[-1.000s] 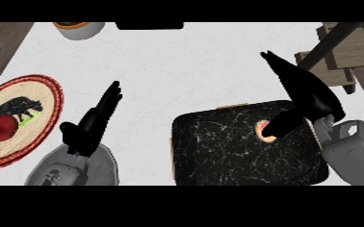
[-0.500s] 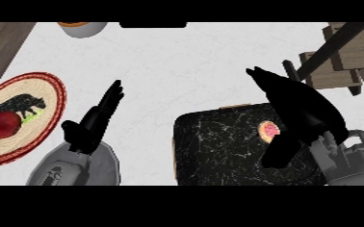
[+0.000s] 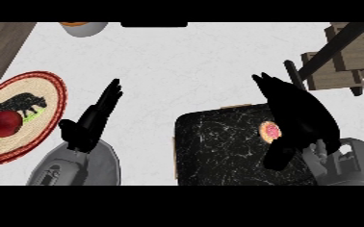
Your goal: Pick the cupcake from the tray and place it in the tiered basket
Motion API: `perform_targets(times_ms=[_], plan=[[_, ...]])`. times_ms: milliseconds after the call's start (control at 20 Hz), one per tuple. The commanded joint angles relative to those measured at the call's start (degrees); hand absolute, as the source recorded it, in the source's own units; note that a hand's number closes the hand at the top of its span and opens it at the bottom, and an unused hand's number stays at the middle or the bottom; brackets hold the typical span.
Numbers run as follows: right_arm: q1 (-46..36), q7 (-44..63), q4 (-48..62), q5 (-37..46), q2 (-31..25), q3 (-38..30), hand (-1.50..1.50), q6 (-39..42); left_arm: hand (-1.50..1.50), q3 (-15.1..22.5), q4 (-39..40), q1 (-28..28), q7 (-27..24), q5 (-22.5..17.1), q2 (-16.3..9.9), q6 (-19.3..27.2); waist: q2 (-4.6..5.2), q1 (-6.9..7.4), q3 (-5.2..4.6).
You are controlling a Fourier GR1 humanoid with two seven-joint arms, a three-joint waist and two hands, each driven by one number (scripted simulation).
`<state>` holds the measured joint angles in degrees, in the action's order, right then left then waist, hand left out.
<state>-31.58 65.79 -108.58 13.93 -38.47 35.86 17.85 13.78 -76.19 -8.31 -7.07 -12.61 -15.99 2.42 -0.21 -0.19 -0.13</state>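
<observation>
The cupcake (image 3: 270,131), pink-topped with a tan rim, sits on the black marbled tray (image 3: 220,149) near its right side. My right hand (image 3: 298,113) hangs over the tray's right part, fingers straight and pointing up-left, thumb reaching down beside the cupcake; it is open and partly covers the cupcake's right edge. The wooden tiered basket (image 3: 334,57) stands at the upper right, cut off by the view's edge. My left hand (image 3: 92,118) rests open at the lower left, fingers up.
A round patterned plate (image 3: 35,91) with a red apple (image 3: 8,122) lies at the left edge. An orange-and-white bowl (image 3: 84,27) and a dark object (image 3: 153,24) sit along the far edge. White counter spreads across the middle.
My right hand has slid back and down over the tray, so the cupcake now lies just left of the palm by the thumb. The view has shifted slightly. The left hand stays put.
</observation>
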Motion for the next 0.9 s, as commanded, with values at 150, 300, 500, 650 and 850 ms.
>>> perform_targets(times_ms=[150,300,500,650,850], plan=[[4.68,11.1,2.29,3.24,4.09,1.68,-1.5,0.08,0.0,0.72,-0.97,1.5,0.12,2.16,0.8,0.98,0.0,0.01,0.09],[8.11,4.54,5.12,6.68,3.85,0.55,-1.5,-1.34,0.0,0.59,-3.41,1.54,1.32,2.02,1.65,0.96,0.1,0.21,0.14],[10.25,2.13,7.07,11.33,5.91,0.42,-1.5,-1.88,0.0,-2.16,-1.91,0.44,2.15,0.54,-0.55,-2.6,0.13,0.17,0.13],[13.34,1.01,6.67,11.58,3.81,-2.76,-1.5,-2.03,0.0,-2.31,-1.16,1.26,1.17,0.92,0.63,-2.09,0.1,-0.12,0.13],[13.41,-0.43,10.39,13.43,7.04,-3.87,-1.5,0.84,0.0,-2.49,-1.68,2.33,-0.3,2.86,1.67,-1.45,0.16,0.3,0.12]])
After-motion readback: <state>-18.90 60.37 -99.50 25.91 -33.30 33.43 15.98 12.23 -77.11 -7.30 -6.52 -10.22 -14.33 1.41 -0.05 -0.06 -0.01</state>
